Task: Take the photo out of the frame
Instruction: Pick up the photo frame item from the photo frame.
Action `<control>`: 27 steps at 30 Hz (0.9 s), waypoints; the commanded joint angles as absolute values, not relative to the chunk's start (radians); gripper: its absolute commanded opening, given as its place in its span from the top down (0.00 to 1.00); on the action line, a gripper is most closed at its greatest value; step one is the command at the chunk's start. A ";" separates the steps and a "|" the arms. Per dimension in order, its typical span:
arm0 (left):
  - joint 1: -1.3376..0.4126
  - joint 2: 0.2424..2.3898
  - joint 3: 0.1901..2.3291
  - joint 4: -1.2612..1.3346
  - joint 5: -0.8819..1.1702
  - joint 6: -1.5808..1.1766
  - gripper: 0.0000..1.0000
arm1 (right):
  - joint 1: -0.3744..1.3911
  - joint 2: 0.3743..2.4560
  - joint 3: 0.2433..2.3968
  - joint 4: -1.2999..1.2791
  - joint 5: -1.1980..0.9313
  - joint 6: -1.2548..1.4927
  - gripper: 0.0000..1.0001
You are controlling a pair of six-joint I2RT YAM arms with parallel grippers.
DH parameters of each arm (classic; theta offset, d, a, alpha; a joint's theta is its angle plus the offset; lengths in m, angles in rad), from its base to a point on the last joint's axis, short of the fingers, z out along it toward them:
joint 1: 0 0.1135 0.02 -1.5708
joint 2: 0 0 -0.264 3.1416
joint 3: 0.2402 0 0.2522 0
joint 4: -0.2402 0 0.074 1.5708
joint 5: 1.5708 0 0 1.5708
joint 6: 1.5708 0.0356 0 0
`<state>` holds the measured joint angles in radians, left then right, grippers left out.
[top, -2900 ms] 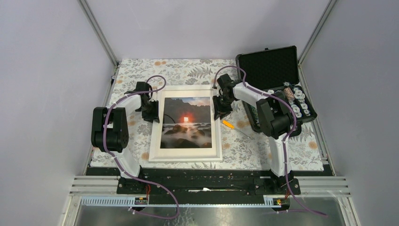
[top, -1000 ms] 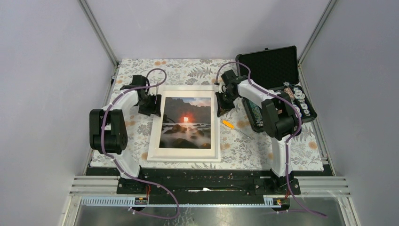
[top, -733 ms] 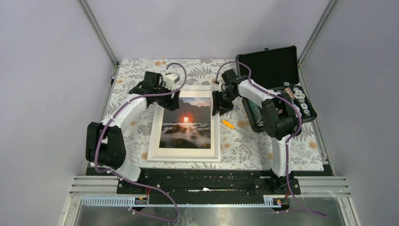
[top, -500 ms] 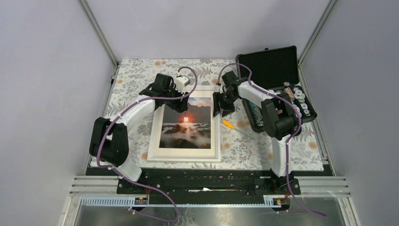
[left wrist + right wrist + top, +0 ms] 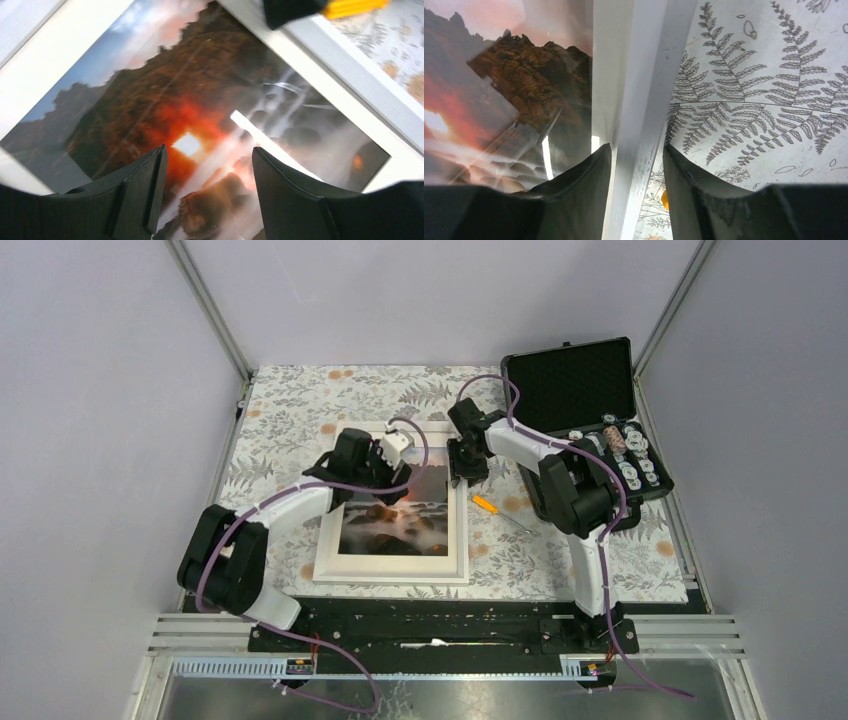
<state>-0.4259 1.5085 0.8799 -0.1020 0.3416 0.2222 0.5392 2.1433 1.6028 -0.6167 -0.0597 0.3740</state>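
My left gripper (image 5: 207, 155) hangs open over the photo (image 5: 150, 90); right gripper (image 5: 636, 150) straddles the frame (image 5: 639, 75), grip unclear, so it could slip.

Photo (image 5: 400, 525): dark brown rock, orange-red sun, white mist, blue sky.
Frame (image 5: 390, 568): white.
Bench cloth (image 5: 290, 410): pale, grey fern print, orange blossoms.
Case (image 5: 575, 380): black.
Screwdriver handle (image 5: 485, 504): orange-yellow.

Top external: fixed, high behind the arm bases, angled down over the whole tabletop (image 5: 290, 410). Left wrist: close above the photo (image 5: 200, 90), looking down past the left hand (image 5: 207, 152). Right wrist: close over the right rail of the frame (image 5: 634, 75), looking past the right hand (image 5: 636, 150). Shared by all three: photo and frame.
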 commanded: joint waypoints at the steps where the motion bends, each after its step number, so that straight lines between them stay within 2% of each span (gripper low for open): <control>1: -0.499 1.429 0.778 0.152 0.448 0.344 0.32 | 0.541 2.204 1.602 -0.638 0.021 0.425 0.52; 3: -0.543 1.441 0.746 0.186 0.460 0.400 0.32 | 0.541 2.212 1.601 -0.633 -0.023 0.423 0.58; 8: -0.635 1.503 0.744 0.215 0.467 0.495 0.34 | 0.541 2.193 1.616 -0.635 -0.072 0.419 0.98; 9: -0.652 1.511 0.749 0.219 0.466 0.506 0.36 | 0.541 2.178 1.618 -0.635 -0.077 0.421 1.00; 19: -0.768 1.647 0.799 0.214 0.404 0.584 0.49 | 0.540 2.079 1.592 -0.653 -0.117 0.448 1.00; 27: -0.776 1.754 0.864 0.123 0.343 0.610 0.51 | 0.539 2.011 1.601 -0.658 -0.143 0.438 1.00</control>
